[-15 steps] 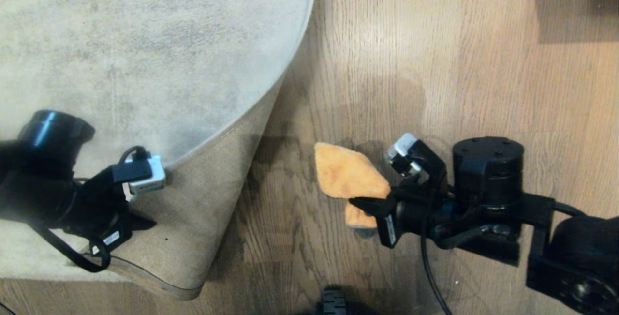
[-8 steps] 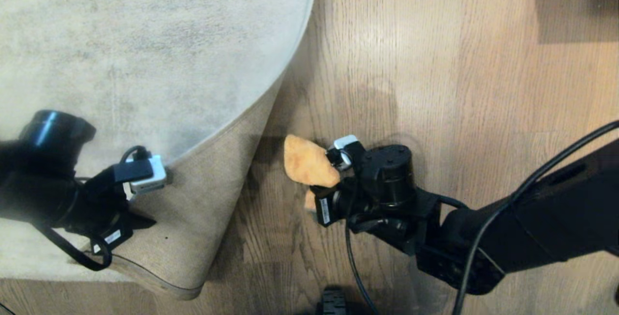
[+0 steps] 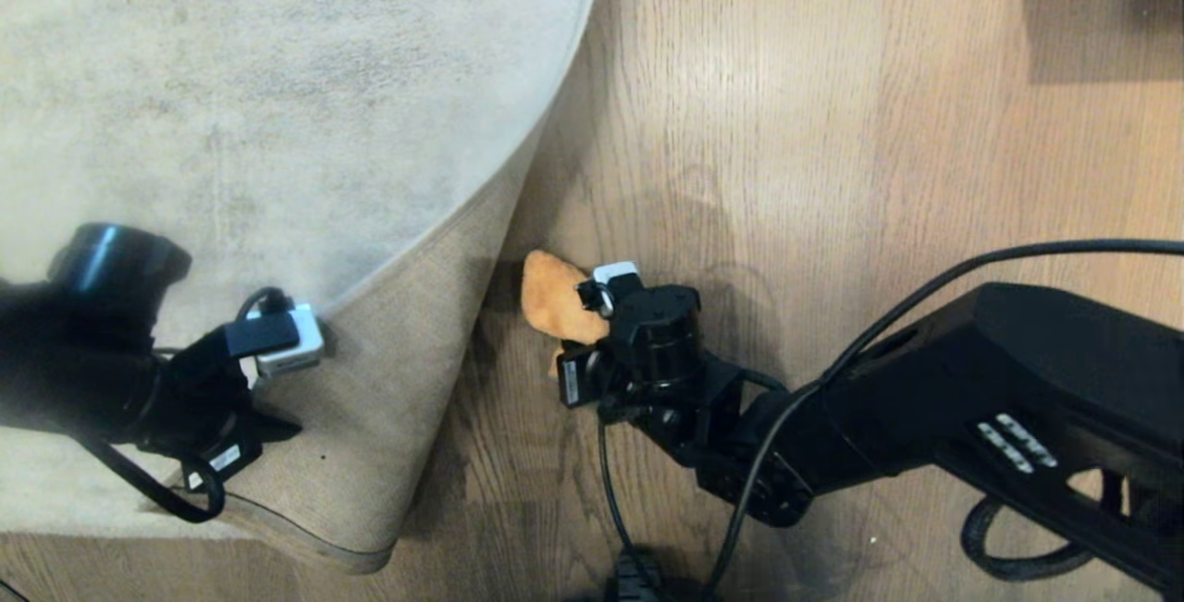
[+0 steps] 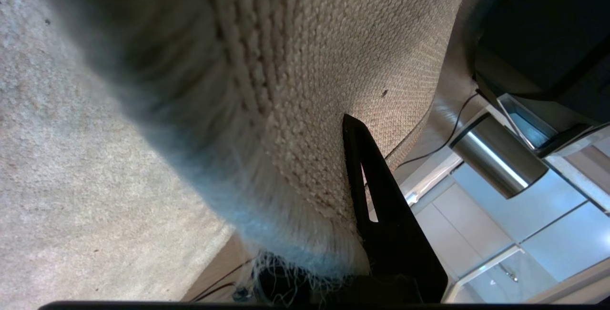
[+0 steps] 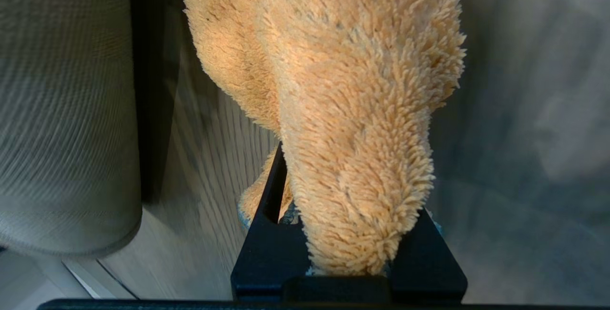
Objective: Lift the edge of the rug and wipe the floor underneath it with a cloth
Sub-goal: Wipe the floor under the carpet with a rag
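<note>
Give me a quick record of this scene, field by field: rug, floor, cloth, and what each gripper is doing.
rug edge: folded up and back, tan backing showing
floor: bare wood planks beside the lifted fold
cloth: fluffy orange-tan, on the floor just beside the fold
left gripper: jaws shut on the rug edge, holding it up
right gripper: jaws shut on the cloth, low over the floor

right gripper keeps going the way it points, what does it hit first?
Probably the lifted rug edge. The right gripper, shut on the cloth, points at that raised flap across bare floor; the cloth would touch first. Depth uncertain.
</note>
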{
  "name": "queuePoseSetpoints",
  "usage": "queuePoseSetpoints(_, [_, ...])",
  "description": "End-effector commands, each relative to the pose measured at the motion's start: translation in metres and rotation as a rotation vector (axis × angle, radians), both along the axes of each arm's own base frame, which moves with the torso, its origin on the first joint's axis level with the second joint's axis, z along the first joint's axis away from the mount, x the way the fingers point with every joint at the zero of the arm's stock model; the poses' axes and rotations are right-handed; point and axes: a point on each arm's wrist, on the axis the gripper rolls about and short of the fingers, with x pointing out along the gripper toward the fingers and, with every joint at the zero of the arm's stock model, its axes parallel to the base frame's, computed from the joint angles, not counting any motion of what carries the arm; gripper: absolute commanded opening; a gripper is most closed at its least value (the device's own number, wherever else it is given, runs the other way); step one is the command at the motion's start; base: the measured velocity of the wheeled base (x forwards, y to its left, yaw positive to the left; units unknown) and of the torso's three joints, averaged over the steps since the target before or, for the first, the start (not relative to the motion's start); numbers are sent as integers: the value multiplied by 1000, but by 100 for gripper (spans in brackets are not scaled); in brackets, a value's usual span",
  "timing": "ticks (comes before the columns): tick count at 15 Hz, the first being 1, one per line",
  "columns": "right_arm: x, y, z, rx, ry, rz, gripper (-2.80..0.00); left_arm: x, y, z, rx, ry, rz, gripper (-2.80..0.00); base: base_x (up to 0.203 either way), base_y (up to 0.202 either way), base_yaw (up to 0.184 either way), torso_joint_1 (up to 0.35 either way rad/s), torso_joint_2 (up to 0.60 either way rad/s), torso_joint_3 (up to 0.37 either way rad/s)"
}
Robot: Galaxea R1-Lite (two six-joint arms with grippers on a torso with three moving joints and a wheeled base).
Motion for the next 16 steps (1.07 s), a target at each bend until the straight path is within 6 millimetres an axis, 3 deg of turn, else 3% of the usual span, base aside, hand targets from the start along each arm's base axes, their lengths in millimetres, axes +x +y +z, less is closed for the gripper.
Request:
queuePoseSetpoints(1, [10,11,-14,7,4,-4,-280,0,0,-1,1,5,-5,-280,0,0,0,0,0,0])
queuePoseSetpoints(7, [26,25,-16,45,-36,-81,-280,-1,-3,-1,11,6,-10,-280,0,0,0,0,0,0])
queuePoseSetpoints(16, [48,10,12,137,-75,-148,-280,-4,-3,2,13,-4,-9,-280,0,0,0,0,0,0])
